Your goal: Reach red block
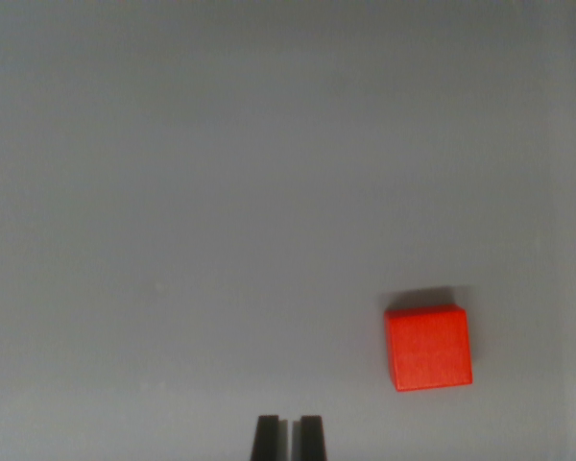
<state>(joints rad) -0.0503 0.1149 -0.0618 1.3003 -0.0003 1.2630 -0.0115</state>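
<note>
Wrist view: illumination was even, diffuse and moderately bright, with no glare or hot spots recorded. The grey surface [221, 192] read as flat and nearly featureless, darkening slightly toward the far corners and along the right edge, where a faint vertical band of lighter tone showed. The red block [428, 347] was strongly saturated, its edges a little soft; a narrow, dark, blurred shadow [422, 296] lay along its far side. The gripper [289, 438], at the near edge, registered as two near-black silhouettes without surface detail, with a thin pale gap between them. Overall sharpness was modest, with a fine grain. No marked edge distortion was apparent.
</note>
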